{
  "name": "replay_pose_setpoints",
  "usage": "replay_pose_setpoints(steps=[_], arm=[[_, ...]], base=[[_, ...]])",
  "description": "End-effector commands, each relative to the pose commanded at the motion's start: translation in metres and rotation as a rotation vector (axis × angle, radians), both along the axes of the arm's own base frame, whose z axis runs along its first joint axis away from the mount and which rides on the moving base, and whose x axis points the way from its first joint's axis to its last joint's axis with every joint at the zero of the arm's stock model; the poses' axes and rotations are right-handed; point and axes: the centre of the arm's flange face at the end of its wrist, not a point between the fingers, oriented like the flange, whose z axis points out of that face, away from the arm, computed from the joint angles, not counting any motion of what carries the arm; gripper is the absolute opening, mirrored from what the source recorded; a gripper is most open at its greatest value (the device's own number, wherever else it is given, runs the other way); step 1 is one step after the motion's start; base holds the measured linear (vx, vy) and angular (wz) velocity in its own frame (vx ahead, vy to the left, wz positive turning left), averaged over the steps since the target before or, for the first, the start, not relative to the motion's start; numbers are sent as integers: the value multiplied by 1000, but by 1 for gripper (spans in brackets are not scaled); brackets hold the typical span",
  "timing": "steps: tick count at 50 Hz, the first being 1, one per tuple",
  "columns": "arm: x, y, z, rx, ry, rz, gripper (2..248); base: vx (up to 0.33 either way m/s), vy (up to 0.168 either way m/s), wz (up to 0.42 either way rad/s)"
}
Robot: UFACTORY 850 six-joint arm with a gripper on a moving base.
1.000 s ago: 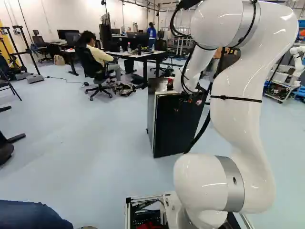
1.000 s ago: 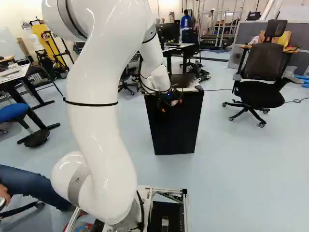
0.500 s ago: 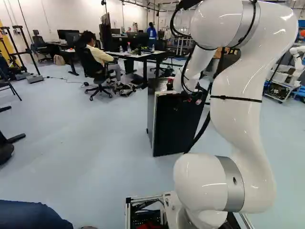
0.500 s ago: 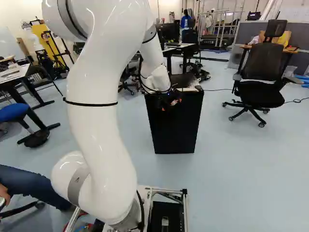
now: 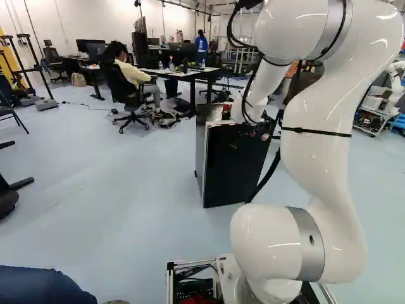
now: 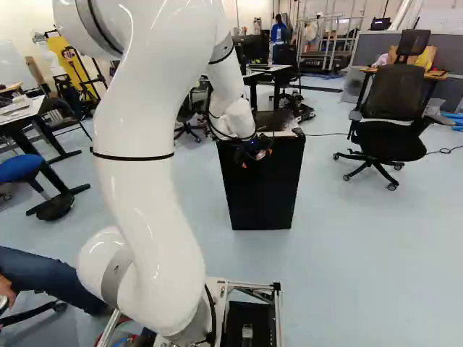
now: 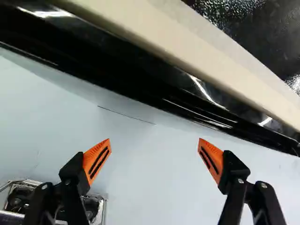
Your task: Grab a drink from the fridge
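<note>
Facing the arm [image 6: 141, 202], fridge [image 6: 264, 191] upright

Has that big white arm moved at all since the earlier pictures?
Yes, slightly: against the lowest joint at its foot, the arm's upper part has shifted to the right in the left base view.

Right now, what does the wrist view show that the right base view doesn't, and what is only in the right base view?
Only the wrist view shows clearly how the gripper stands: open, its orange pads wide apart, with floor seen between them. Only the right base view shows the white arm, the dark office chair, the blue stool and the fridge down to its foot. Both show the gripper, part of the fridge and the base's metal frame.
</note>
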Motion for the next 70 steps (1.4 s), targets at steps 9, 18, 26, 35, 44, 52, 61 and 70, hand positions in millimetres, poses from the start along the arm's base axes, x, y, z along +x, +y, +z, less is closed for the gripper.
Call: replay_pose_setpoints(steps=[9,18,26,35,44,52,61,70], arm=[[-15,1,2,14,-15,-12,247],[-27,3,5,43,-68,-31,247],[-36,6,9,75,-141,-49,247],[-46,9,15,108,-229,-69,247],[-57,15,21,137,-320,-88,247],[-66,23,27,162,-402,-99,247],[-69,34,34,190,-495,-106,247],[-64,46,41,217,-588,-114,247]], base=[[0,0,0],[0,0,0],[0,0,0],[0,0,0],[0,0,0],[0,0,0],[0,0,0],[0,0,0]])
